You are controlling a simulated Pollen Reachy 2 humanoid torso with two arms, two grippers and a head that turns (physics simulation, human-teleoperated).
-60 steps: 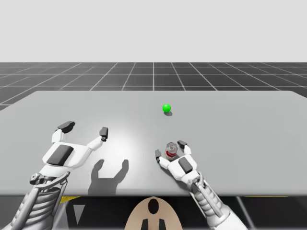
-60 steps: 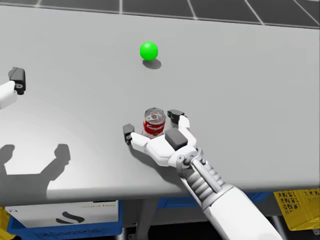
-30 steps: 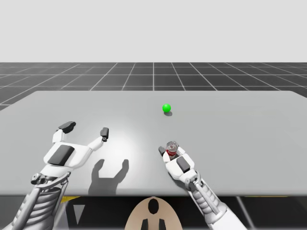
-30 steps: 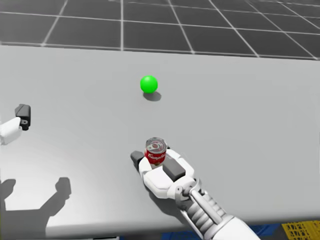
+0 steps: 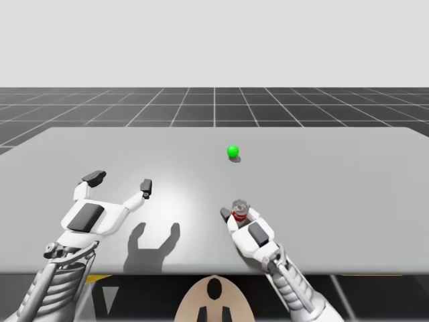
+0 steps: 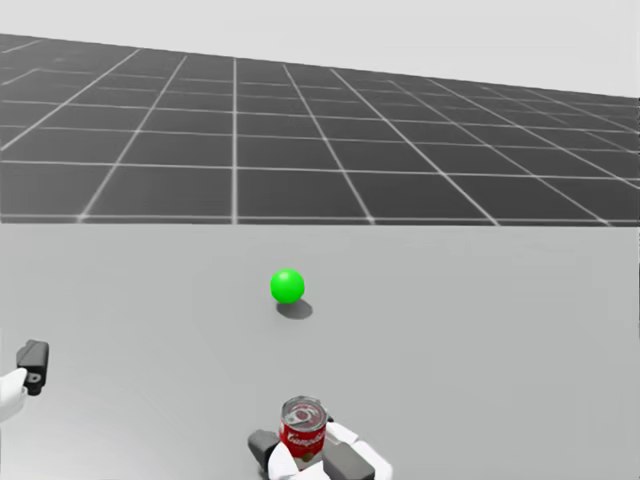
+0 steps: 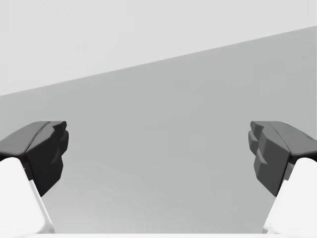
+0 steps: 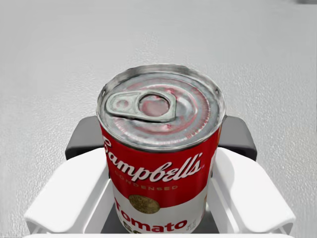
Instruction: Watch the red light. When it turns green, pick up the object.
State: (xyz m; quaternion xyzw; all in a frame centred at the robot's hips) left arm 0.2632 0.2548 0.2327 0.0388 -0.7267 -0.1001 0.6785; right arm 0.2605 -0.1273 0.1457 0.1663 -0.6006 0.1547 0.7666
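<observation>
Two dark fingers (image 8: pixel 81 138) of my right gripper (image 5: pixel 239 212) are pressing against the red-and-white can (image 8: pixel 161 163) from opposite sides, so the claw is gripping it, spread only as far as the can is wide, with the white finger shells running along the can's lower body. My left gripper (image 5: pixel 119 181) is hanging spread wide with nothing between its tips, which in the left wrist view are standing far apart over the bare grey table (image 5: pixel 335 174)

The can is sitting on my side of the green light (image 5: pixel 232 151), well apart from it, with bare tabletop lying between the two. Taking the green light as the mark, the table's far edge is running well beyond it, the right edge is lying far off to its right, and the near edge is passing on my side of the can, close under my right wrist. The left gripper is hovering well to the left of the green light and nearer me, with a broad stretch of open surface between it and the can

The can is standing upright, its long axis pointing straight up, its silver lid with the pull tab facing upward and its label facing back toward the right wrist. The gripper is hiding its base, so I cannot tell whether it is touching the table
</observation>
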